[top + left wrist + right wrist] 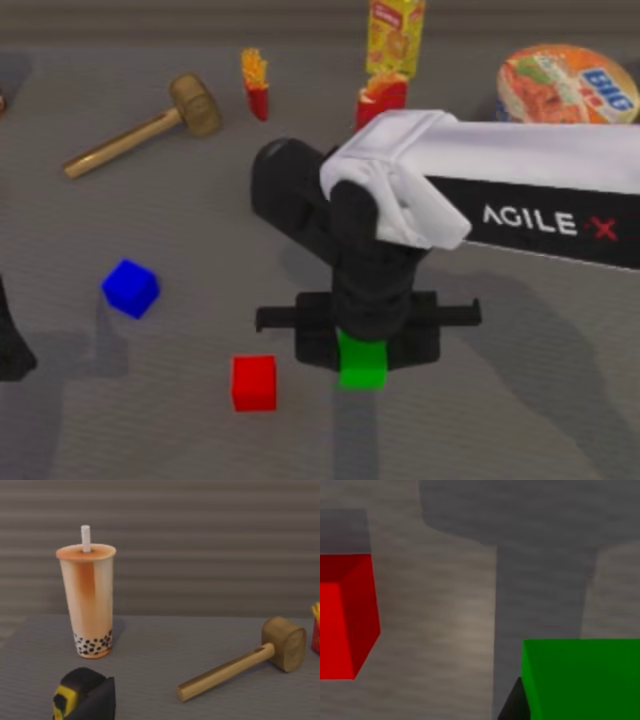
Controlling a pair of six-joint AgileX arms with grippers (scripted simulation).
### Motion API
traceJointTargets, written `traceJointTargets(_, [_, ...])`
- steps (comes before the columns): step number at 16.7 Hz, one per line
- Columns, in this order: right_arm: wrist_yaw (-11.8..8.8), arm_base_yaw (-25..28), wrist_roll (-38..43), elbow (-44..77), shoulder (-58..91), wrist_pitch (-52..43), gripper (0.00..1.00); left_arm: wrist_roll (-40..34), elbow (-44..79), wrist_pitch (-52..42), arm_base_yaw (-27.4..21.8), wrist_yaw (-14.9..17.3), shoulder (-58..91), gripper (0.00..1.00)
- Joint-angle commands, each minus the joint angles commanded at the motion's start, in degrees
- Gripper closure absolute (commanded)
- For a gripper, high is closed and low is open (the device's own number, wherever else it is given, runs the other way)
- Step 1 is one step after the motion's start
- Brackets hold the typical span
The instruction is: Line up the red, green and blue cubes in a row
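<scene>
The green cube [362, 365] sits between the fingers of my right gripper [362, 352], which is shut on it near the table's front middle. In the right wrist view the green cube [582, 680] fills the lower corner, with one dark fingertip [512, 707] against its side. The red cube [254, 383] rests on the table just left of it, apart from it, and also shows as the red cube [345, 617] in the right wrist view. The blue cube [131, 288] lies farther left, turned at an angle. My left arm [10, 340] stays parked at the left edge.
A wooden mallet [150, 125] lies at the back left. Two fries cartons [257, 85] [382, 98], a yellow snack pack [395, 35] and a noodle bowl [565, 85] line the back. The left wrist view shows a bubble tea cup [89, 600] and a tape measure [82, 695].
</scene>
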Motion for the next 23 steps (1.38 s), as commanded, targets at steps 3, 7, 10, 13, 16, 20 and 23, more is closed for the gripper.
traceJointTargets(3, [0.0,0.1,0.1,-3.8,2.1,6.0,1.00,0.0,0.0,0.0,0.0,0.0,0.0,0.00])
traceJointTargets(7, [0.1,0.2,0.2,-5.2,2.8,8.0,1.00,0.0,0.0,0.0,0.0,0.0,0.0,0.00])
traceJointTargets(10, [0.1,0.2,0.2,-5.2,2.8,8.0,0.92,0.0,0.0,0.0,0.0,0.0,0.0,0.00])
traceJointTargets(13, [0.1,0.2,0.2,-5.2,2.8,8.0,0.70,0.0,0.0,0.0,0.0,0.0,0.0,0.00])
traceJointTargets(16, [0.1,0.2,0.2,-5.2,2.8,8.0,0.47,0.0,0.0,0.0,0.0,0.0,0.0,0.00])
traceJointTargets(20, [0.1,0.2,0.2,-5.2,2.8,8.0,0.17,0.0,0.0,0.0,0.0,0.0,0.0,0.00])
traceJointTargets(23, [0.1,0.2,0.2,-5.2,2.8,8.0,0.00,0.0,0.0,0.0,0.0,0.0,0.0,0.00])
